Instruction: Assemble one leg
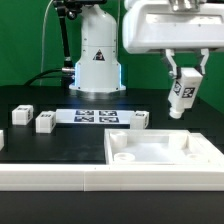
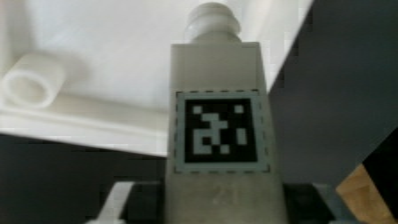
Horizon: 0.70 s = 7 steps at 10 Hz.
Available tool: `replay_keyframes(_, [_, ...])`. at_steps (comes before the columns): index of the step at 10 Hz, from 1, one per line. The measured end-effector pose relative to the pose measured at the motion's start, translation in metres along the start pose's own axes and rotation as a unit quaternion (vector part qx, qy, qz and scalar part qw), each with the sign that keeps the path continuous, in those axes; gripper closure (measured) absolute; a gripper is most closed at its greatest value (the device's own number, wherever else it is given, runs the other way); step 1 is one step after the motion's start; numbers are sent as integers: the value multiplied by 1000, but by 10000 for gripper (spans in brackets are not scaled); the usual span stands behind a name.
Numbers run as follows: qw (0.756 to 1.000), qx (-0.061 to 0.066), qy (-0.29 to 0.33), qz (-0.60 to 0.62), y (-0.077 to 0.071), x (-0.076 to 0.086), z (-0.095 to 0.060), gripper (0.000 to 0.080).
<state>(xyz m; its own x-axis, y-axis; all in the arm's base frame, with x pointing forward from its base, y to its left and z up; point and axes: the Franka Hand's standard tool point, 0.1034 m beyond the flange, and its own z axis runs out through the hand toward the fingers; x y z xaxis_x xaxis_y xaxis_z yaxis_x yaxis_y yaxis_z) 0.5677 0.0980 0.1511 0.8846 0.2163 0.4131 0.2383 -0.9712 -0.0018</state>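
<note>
My gripper (image 1: 183, 92) is shut on a white leg (image 1: 182, 98) with a black-and-white tag, holding it in the air above the far right part of the tabletop (image 1: 160, 160), a large white square tray with a raised rim. In the wrist view the held leg (image 2: 221, 110) fills the middle, its round peg end pointing away from the camera toward the tabletop's rim (image 2: 107, 120), near a round corner post (image 2: 36, 82). Three more legs lie on the black table: two at the exterior view's left (image 1: 22, 114) (image 1: 45, 122) and one near the tabletop (image 1: 140, 119).
The marker board (image 1: 92, 116) lies flat behind the tabletop. The arm's white base (image 1: 97, 60) stands at the back. A white rail (image 1: 60, 180) runs along the front edge. A small white piece sits at the far left edge (image 1: 2, 138).
</note>
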Motion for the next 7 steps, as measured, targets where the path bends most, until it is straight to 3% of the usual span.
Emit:
replay_keyframes(5, [1000, 2, -4, 0, -3, -3, 3, 508])
replay_keyframes(7, [1000, 7, -6, 12, -5, 22, 12, 508])
